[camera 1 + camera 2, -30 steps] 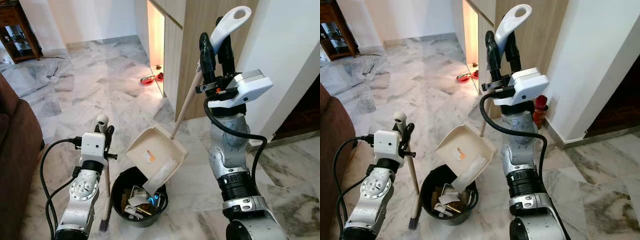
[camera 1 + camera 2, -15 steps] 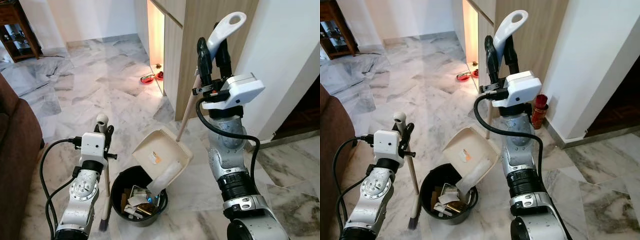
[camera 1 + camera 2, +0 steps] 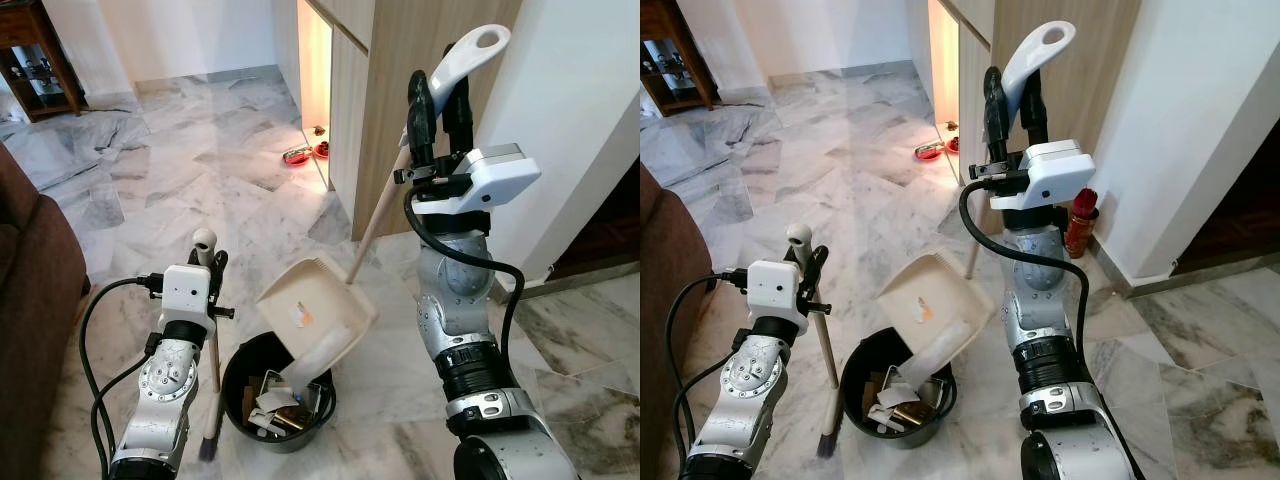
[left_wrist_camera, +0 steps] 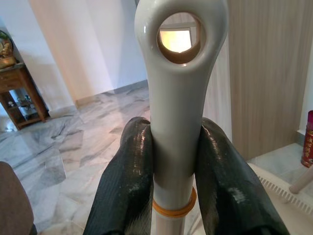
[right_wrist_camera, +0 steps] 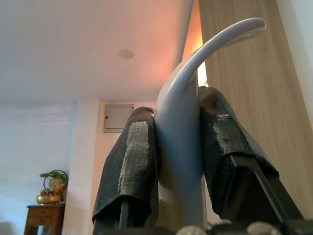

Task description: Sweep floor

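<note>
In the left eye view, the right pincer (image 3: 441,98) sits upper right of the frame, fingers closed around the grey handle of the dustpan (image 3: 316,309). The pan hangs lower centre on its long wooden pole, tilted mouth-down over the black bin (image 3: 240,378), its front lip just inside the bin's rim. Paper scraps and small litter lie in the bin. At lower left the left pincer (image 3: 212,262) is clamped on the broom (image 3: 213,360), which stands nearly upright just beside the bin, bristles on the marble floor (image 3: 180,170).

In the right eye view, a red can (image 3: 1080,222) stands against the wall to the right of the raised arm, and two red bowls (image 3: 935,150) lie on the floor by the lit cabinet opening.

In the left wrist view, both black fingers (image 4: 129,186) press the broom's grey handle below its hanging hole.

In the right wrist view, the fingers (image 5: 131,166) grip the dustpan's curved handle from both sides.
</note>
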Motion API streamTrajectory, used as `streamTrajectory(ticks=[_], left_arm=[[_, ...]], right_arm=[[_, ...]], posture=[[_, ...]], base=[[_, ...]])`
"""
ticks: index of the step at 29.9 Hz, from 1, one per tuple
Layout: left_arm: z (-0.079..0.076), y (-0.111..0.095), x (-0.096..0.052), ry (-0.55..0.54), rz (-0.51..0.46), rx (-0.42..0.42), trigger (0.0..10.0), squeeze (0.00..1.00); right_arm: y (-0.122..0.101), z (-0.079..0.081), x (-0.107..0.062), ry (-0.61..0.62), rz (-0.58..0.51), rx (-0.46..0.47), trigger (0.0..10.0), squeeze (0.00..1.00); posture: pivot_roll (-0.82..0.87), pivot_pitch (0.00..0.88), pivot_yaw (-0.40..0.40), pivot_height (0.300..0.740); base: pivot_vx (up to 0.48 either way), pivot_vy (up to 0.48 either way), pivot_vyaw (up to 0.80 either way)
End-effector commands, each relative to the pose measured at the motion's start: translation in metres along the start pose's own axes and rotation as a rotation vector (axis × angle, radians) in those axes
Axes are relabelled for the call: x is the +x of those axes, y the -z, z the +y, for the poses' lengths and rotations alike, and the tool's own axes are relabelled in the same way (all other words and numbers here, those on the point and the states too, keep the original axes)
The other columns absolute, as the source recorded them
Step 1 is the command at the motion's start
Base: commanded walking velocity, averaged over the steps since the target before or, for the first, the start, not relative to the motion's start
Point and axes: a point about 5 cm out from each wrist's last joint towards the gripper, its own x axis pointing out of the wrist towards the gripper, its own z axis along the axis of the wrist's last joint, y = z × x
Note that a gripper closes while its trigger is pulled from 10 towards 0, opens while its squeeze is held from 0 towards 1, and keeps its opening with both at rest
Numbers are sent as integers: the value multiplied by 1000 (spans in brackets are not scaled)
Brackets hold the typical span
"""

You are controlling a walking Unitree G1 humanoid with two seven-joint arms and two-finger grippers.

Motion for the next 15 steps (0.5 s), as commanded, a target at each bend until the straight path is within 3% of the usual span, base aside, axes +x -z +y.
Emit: streamTrajectory(ticks=[1, 5, 9, 15], left_arm=[[2, -12, 4, -5, -66, 23, 10000, 0], [2, -12, 4, -6, -66, 23, 10000, 0], [2, -12, 4, -6, -67, 22, 10000, 0], [2, -11, 4, -8, -66, 22, 10000, 0]], right_arm=[[-13, 5, 13, -21, -89, -6, 10000, 0], [-12, 5, 13, -20, -82, -5, 10000, 0], [-7, 1, 13, 37, -46, 70, 10000, 0], [-8, 0, 13, 20, -55, 28, 10000, 0]], posture=[[78, 0, 27, 740], [79, 0, 27, 740], [80, 0, 26, 740], [80, 0, 24, 740]], base=[[0, 0, 0], [0, 0, 0], [0, 0, 0], [0, 0, 0]])
